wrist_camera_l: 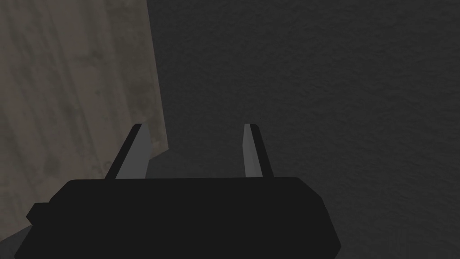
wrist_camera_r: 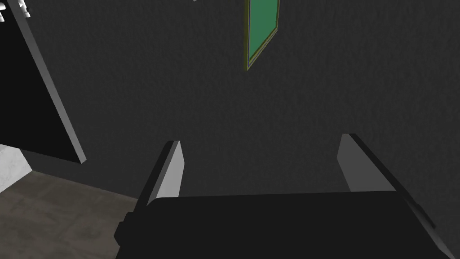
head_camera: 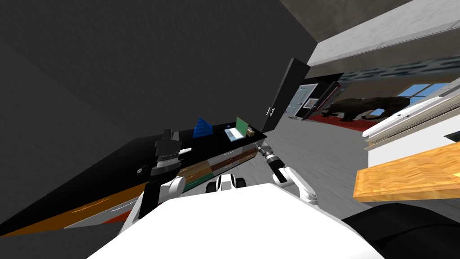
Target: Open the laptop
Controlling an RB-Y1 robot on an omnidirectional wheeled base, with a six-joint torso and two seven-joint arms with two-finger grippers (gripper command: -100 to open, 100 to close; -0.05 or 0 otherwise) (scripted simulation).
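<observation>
Small grey laptop with green screen, lid already up, at far end of long black desk top. Right gripper spread, empty, just off that end, likely for reach. Left gripper spread, idle above desk's middle.

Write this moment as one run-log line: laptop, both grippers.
laptop: lid up, green screen, on black desk | left gripper: open, empty | right gripper: open, empty, laptop ahead

black desk top smooth; board wood-grain, matt.
</observation>
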